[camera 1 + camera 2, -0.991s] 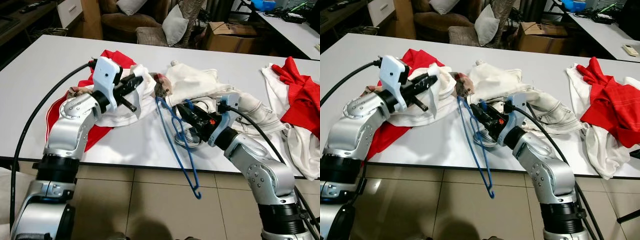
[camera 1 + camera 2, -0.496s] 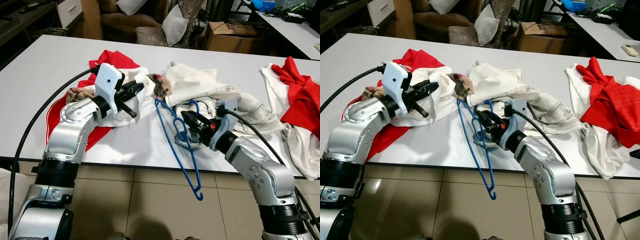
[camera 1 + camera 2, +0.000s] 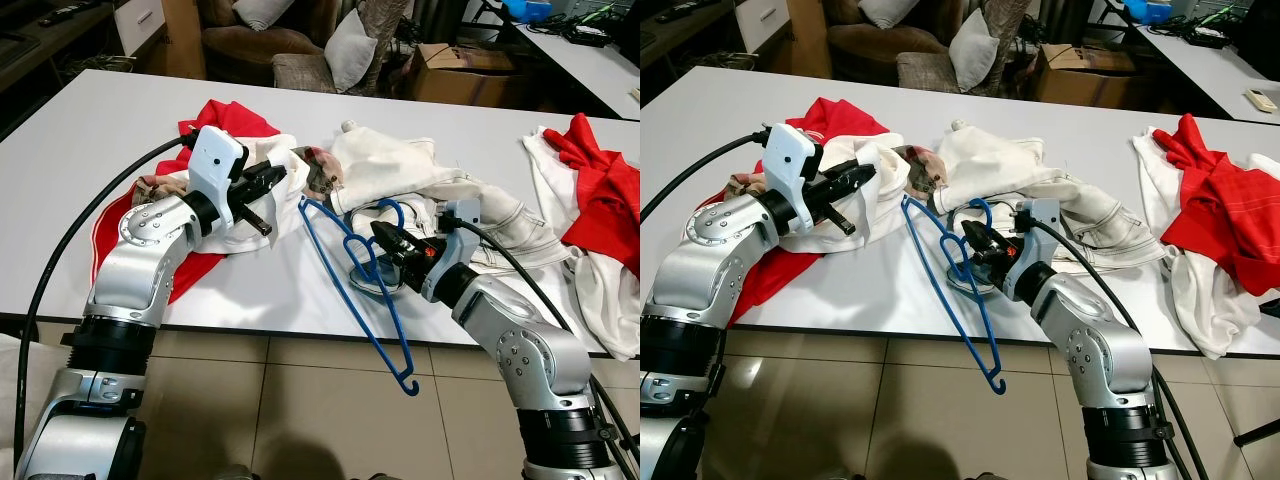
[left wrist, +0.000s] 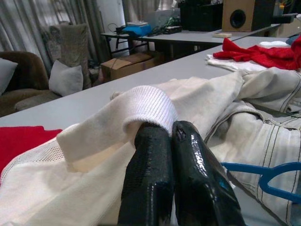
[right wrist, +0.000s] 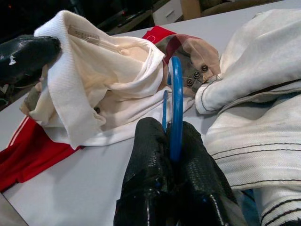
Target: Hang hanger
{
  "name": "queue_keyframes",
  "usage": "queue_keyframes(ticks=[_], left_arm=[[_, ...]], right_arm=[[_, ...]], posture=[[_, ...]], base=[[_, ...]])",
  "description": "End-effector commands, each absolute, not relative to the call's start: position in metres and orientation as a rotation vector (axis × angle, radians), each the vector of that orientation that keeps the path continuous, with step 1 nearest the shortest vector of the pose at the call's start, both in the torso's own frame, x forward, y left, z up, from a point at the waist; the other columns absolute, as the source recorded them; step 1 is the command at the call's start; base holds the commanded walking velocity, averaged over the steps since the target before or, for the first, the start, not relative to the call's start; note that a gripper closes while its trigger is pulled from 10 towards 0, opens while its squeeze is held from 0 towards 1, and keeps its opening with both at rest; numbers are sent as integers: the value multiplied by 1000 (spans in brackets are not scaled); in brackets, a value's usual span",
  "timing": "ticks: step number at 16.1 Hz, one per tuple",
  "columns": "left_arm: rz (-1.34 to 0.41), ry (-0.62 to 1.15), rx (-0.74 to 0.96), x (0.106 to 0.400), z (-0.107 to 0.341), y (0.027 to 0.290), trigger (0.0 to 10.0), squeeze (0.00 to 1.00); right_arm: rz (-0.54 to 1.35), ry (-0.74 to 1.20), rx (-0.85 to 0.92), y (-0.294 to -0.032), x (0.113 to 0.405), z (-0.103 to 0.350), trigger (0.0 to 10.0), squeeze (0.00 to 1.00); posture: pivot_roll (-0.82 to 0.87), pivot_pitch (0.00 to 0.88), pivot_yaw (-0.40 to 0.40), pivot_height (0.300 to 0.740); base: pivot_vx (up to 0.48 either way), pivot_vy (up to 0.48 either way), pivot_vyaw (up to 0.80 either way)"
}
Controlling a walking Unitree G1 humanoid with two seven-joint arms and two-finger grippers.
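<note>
Both grippers clenched: right gripper [image 5: 173, 155] pinches blue hanger [image 3: 958, 290], left gripper [image 4: 175, 141] white garment [image 4: 141, 106].

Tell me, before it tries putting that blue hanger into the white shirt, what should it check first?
1. Right gripper shut on the blue hanger: ok.
2. Left gripper shut on the white shirt, at its ribbed edge: ok.
3. Shirt opening spread wide enough for the hanger: cannot tell.
4. Hanger end near the shirt: ok, close beside it.
5. Hanger hook at the right gripper, far end hanging past the table edge: ok.
</note>
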State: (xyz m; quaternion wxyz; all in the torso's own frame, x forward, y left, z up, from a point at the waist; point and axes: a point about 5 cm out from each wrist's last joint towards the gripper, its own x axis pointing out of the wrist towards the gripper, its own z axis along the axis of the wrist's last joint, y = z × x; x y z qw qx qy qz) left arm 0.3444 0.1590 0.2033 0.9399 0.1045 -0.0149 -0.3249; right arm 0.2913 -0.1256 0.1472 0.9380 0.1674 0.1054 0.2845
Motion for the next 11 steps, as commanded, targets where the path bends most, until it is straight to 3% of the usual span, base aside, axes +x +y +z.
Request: queue_keyframes(ticks=[1, 4, 7, 11], left_arm=[[-666, -31, 228, 343, 204, 159, 0, 0], [-645, -33, 239, 345, 204, 162, 0, 0], [-529, -10, 340, 351, 198, 180, 0, 0], [-441, -4, 328, 356, 196, 192, 0, 0]], right_arm=[[563, 205, 356, -130, 294, 149, 0, 0], [564, 181, 369, -134, 293, 153, 0, 0], [752, -1, 465, -162, 280, 188, 0, 0], [877, -69, 558, -185, 264, 202, 0, 0]], posture=[[-43, 0, -56, 740], [-43, 0, -54, 740], [-44, 0, -52, 740], [-59, 0, -52, 740]], base=[[0, 0, 0], [0, 0, 0], [0, 0, 0], [0, 0, 0]])
